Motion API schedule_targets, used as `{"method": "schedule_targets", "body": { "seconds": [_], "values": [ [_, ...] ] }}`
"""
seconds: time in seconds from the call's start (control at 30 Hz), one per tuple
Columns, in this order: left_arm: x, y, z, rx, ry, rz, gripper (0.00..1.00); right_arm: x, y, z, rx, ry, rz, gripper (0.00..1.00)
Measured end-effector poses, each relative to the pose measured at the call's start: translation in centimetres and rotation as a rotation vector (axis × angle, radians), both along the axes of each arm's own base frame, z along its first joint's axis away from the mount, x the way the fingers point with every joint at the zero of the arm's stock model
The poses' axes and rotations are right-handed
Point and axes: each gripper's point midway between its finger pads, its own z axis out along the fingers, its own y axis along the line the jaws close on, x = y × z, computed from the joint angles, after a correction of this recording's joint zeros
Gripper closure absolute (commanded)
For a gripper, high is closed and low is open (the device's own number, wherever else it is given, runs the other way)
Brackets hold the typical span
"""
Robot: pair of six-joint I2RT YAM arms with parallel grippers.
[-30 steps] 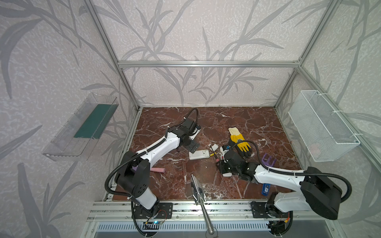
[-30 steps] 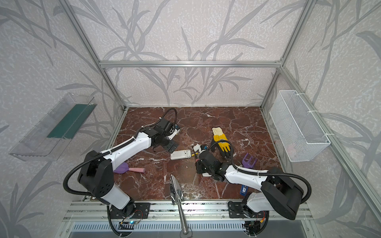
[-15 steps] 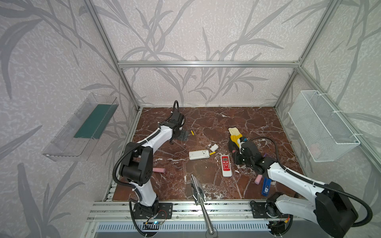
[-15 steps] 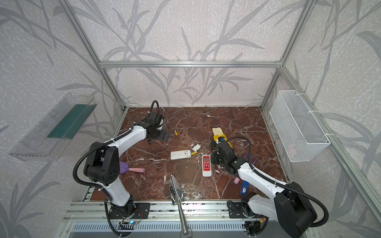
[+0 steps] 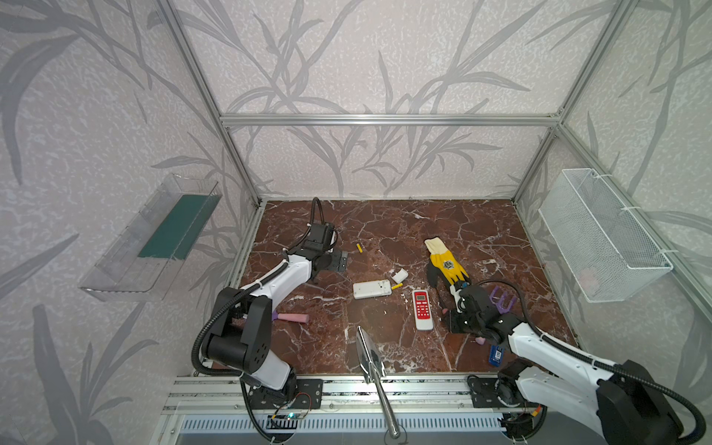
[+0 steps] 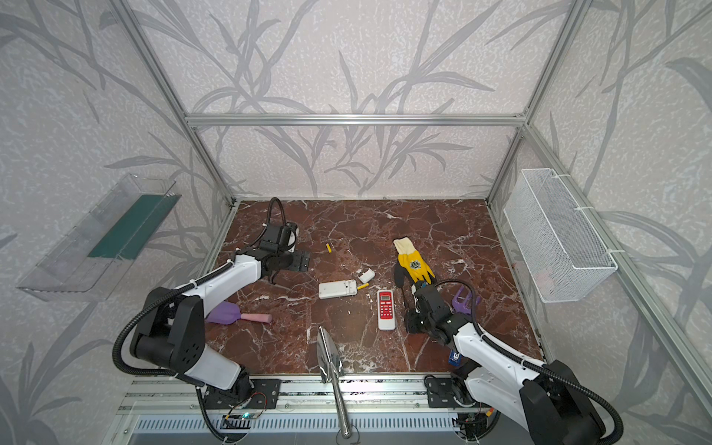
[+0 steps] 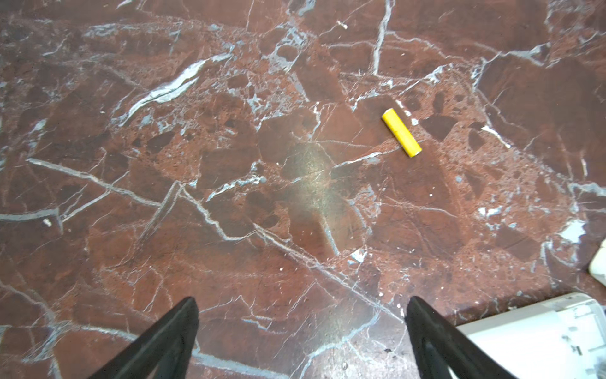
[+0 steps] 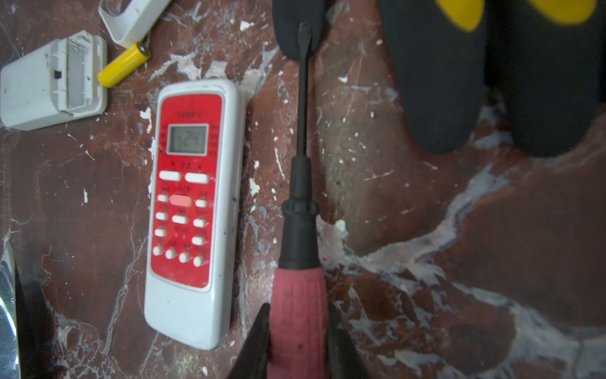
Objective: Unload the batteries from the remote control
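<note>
Worktop (image 7: 229, 164) of red-brown, white-veined marble. One smooth yellow cylindrical battery (image 7: 401, 133) lies loose ahead of the left hand (image 7: 301, 300), its black tapered fingers (image 7: 177, 328) wide apart; a second yellow battery (image 8: 124, 65) lies just beside an opened white plastic remote (image 8: 49, 82). The right hand (image 8: 298, 315) is clamped on a ribbed pink-handled screwdriver (image 8: 299, 288) beside a red-faced remote (image 8: 193, 203).

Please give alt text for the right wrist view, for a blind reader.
The right pincer grips a pink-handled screwdriver, its tip reaching a black glove finger. Beside it lies a red-faced remote; beyond, an opened white remote and a yellow battery.
</note>
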Motion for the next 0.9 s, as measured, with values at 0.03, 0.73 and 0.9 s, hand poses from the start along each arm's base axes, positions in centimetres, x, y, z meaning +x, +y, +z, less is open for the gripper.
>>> {"method": "schedule_targets", "body": {
  "seconds": [0.03, 0.73, 0.9],
  "values": [
    [0.0, -0.3, -0.1, -0.015, 0.001, -0.009, 0.01, 0.0, -0.1, 0.1, 0.001, -0.001, -0.010, 0.99],
    [-3.2, -5.2, 0.1, -0.032, -0.001, -0.296, 0.01, 0.6, -1.4, -0.5, -0.086, 0.057, -0.104, 0.52],
    [-3.6, -6.2, 0.1, -0.002, -0.009, -0.356, 0.01, 0.5, -1.8, 1.6, -0.097, 0.018, -0.093, 0.47]
  ]
}}
